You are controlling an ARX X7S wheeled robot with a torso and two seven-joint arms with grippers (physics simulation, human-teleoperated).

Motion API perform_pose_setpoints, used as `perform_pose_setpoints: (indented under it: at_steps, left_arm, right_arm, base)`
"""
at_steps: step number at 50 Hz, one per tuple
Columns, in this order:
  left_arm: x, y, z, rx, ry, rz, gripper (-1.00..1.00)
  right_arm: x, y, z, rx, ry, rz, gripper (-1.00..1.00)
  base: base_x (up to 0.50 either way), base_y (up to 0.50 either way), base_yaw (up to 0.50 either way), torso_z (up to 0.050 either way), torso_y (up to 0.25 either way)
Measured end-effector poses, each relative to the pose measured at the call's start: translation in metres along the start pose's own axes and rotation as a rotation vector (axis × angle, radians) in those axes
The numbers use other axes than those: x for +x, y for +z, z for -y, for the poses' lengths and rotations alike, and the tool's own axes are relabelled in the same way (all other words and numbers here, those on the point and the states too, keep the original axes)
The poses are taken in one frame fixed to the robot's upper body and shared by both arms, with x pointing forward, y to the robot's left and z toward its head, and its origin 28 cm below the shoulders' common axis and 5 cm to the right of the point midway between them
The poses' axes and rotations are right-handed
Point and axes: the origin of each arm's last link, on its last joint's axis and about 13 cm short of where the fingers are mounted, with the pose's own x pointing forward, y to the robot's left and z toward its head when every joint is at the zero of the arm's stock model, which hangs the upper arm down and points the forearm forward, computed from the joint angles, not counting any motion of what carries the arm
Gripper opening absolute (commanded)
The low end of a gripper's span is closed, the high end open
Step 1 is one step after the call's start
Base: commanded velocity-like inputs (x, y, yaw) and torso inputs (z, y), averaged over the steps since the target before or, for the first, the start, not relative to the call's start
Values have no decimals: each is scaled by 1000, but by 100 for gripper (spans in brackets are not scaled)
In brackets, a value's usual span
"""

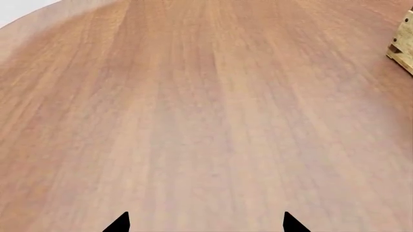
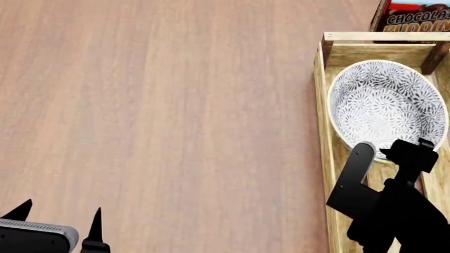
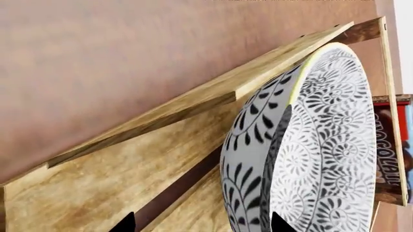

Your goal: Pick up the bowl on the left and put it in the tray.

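The bowl (image 2: pixel 387 103), white with a fine grey-blue floral pattern, lies inside the far end of the tray (image 2: pixel 322 105), a long light-wood crate at the right of the head view. My right gripper (image 2: pixel 388 153) hovers over the bowl's near rim, open. In the right wrist view the bowl (image 3: pixel 322 145) fills the space by one fingertip and its wall stands between the spread tips of the right gripper (image 3: pixel 201 224), with the tray wall (image 3: pixel 193 101) beside it. My left gripper (image 2: pixel 60 211) is open over bare table at the near left, far from the bowl; the left gripper (image 1: pixel 205 222) holds nothing.
A chocolate pudding box (image 2: pixel 414 16) stands just beyond the tray's far end. A corner of the tray (image 1: pixel 403 43) shows at the edge of the left wrist view. The wooden table (image 2: pixel 155 105) stretches to the left of the tray.
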Motion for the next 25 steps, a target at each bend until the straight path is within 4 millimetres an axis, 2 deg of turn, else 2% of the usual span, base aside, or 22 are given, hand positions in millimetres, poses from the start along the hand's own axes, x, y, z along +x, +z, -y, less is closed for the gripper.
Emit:
perform_pose_setpoints:
  at_steps: [12,25]
  left_arm:
    - [-1,1,0,0,-1,3,100]
    - [-2,2,1,0,-1,6,100]
  right_arm:
    - [-11,6,11,-4,-13,20,100]
    - [-46,25,39,-29,-62,93,100]
  base:
    - [0,0,0,0,0]
    - [0,0,0,0,0]
